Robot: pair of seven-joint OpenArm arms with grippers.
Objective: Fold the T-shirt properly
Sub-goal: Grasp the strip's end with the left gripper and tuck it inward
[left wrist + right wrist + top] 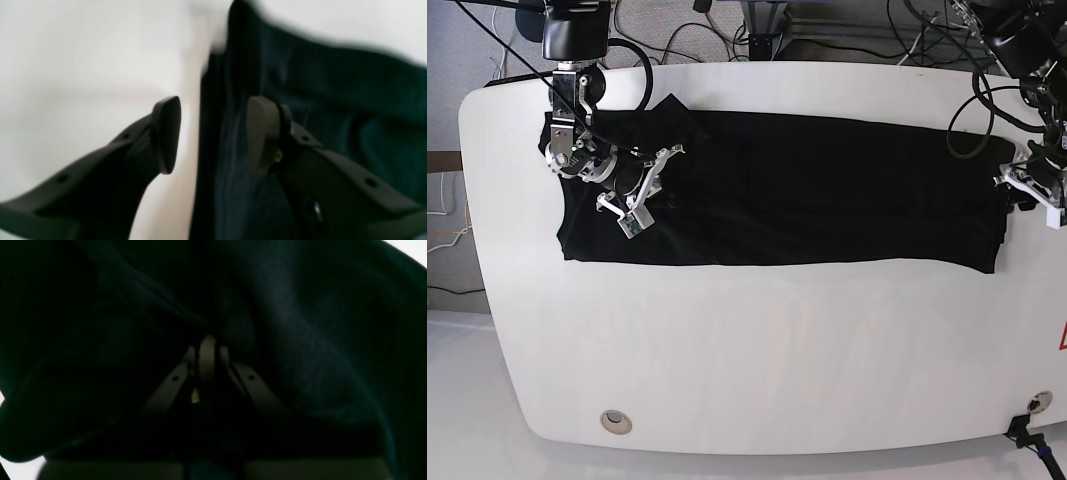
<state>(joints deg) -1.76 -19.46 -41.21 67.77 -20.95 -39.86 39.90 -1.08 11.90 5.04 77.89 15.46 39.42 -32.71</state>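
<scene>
White tabletop (757, 360) carries the black T-shirt (827, 195), spread as a long band across its far half. At the band's end on the base view's left, the right gripper (207, 350) has its jaws pinched together on a dark fold of the cloth. At the opposite end the left gripper (213, 133) stands wide, straddling the T-shirt's edge. Cables (847, 25) trail behind the table.

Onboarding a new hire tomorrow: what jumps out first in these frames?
The black T-shirt, spread as a long band across the far half of the white table. Next, the two arms at its ends: the right gripper is pinched shut on cloth near the base view's left end, and the left gripper hangs open over the shirt's edge at the other end.
</scene>
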